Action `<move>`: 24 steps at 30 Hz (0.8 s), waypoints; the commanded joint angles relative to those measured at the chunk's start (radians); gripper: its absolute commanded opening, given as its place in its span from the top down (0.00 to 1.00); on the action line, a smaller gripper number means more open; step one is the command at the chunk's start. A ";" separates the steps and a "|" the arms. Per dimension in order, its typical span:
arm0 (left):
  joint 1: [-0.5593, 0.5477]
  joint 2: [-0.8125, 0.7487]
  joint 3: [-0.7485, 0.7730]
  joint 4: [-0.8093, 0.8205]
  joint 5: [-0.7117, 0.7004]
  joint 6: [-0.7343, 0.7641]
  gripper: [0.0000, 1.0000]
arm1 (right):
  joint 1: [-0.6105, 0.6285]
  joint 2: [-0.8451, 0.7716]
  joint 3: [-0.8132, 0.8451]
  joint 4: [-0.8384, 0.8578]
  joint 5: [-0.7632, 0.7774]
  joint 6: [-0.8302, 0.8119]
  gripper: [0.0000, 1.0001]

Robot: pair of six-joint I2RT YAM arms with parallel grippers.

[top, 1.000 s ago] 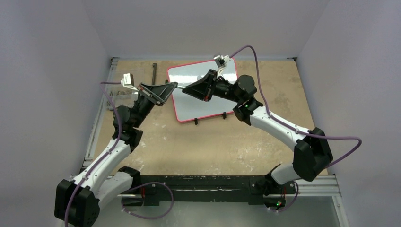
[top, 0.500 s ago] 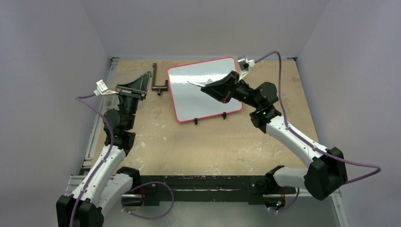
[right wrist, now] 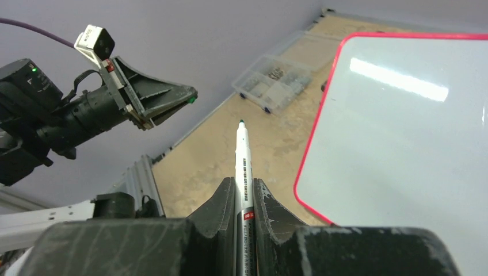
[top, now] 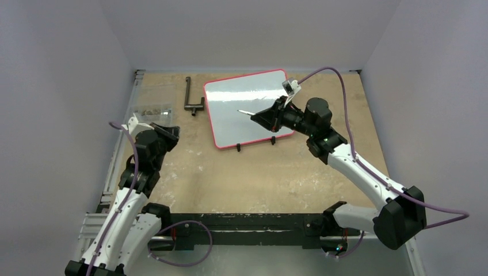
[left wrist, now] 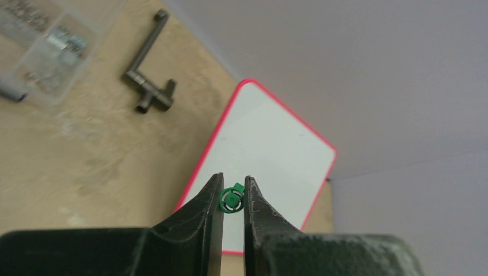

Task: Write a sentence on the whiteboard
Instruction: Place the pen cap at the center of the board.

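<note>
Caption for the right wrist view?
Right pincer grips an uncapped marker near the whiteboard; left pincer opposite holds the cap.

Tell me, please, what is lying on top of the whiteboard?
Nothing visible rests on the whiteboard: its exposed surface is bare, without writing. In the overhead view the right end effector, shut on the marker, covers the near right part, so that patch is hidden there.

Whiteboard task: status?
Left gripper shut on green cap. Right gripper shut on uncapped marker. Whiteboard blank, right gripper over part of it.
</note>
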 commanded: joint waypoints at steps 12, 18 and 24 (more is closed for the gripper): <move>0.006 0.243 -0.092 -0.250 0.055 0.067 0.99 | 0.000 -0.020 0.029 -0.177 0.104 -0.182 1.00; 0.007 0.286 -0.096 -0.249 0.051 0.067 0.74 | 0.000 -0.019 0.022 -0.196 0.124 -0.207 1.00; 0.006 0.257 -0.093 -0.287 0.018 0.060 0.36 | 0.001 -0.013 0.013 -0.197 0.134 -0.215 1.00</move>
